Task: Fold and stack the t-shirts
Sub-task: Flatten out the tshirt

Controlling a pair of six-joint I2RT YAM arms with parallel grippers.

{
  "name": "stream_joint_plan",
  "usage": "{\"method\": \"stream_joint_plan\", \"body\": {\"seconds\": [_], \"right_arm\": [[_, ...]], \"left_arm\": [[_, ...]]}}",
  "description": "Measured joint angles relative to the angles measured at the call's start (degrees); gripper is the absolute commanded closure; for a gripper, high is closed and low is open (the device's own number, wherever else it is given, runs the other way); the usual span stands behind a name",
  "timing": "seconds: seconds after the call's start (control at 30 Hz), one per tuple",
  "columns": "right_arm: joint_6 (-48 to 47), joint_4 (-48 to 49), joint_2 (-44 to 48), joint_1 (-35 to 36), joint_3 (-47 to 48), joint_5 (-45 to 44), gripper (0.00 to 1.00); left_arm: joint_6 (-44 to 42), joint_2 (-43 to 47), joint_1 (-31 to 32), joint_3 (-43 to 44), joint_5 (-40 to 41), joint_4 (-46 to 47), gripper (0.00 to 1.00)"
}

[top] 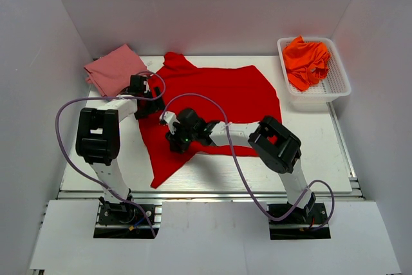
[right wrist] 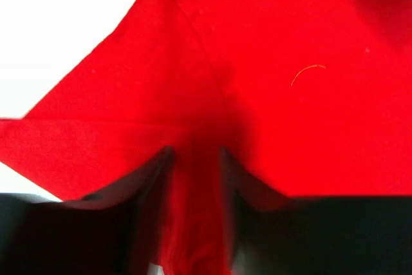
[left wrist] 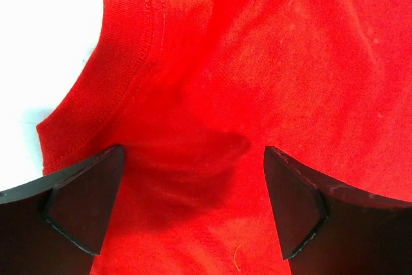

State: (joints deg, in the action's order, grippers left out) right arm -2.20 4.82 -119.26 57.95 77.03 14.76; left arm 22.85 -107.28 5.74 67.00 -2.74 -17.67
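We see the red t-shirt (top: 235,91) lying spread over the middle of the white table (top: 309,152), mostly flat, with its lower left corner tapering to a point toward the near edge; a pink t-shirt (top: 112,69) lies folded at the far left corner, just beside the red one but not clearly touching it; the orange t-shirts (top: 308,59) sit crumpled in the white mesh basket (top: 327,87) at the far right, well apart from the rest.

The left gripper (top: 150,100) hangs over the left side of the red t-shirt; in its wrist view the left gripper (left wrist: 192,201) has its jaws spread wide, one finger on either side of a shallow wrinkle in the cloth (left wrist: 257,62), with the ribbed neckband (left wrist: 122,75) curving just beyond them and bare table showing past it; nothing is held there.

The right gripper (top: 175,141) is down on the shirt's middle left; in its wrist view, which is blurred, the right gripper (right wrist: 196,185) has its fingers (right wrist: 145,188) drawn close together, and red cloth (right wrist: 290,107) lies in the narrow gap between them, so we read it as still closing on the shirt, not yet clamped; a straight fold line runs from there toward the cloth's pointed edge at the left.
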Motion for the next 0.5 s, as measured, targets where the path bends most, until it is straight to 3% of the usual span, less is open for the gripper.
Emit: {"method": "stream_joint_plan", "body": {"seconds": [0.07,0.1,0.2,0.5], "right_arm": [[-0.2,0.1,0.0,0.0,0.1,-0.1,0.79],[-0.1,0.0,0.0,0.0,0.1,-0.1,0.91],[-0.4,-0.1,0.0,0.4,0.0,0.2,1.0],[-0.6,-0.4,2.7,1.5,-4.7,2.0,1.0]], "left_arm": [[-0.2,0.0,0.0,0.0,-0.4,0.2,0.0],[-0.2,0.0,0.0,0.0,-0.5,0.2,0.0],[-0.4,0.0,0.0,-0.1,-0.9,0.2,0.0],[-0.4,-0.1,-0.5,0.0,-2.0,0.4,0.0]]}}
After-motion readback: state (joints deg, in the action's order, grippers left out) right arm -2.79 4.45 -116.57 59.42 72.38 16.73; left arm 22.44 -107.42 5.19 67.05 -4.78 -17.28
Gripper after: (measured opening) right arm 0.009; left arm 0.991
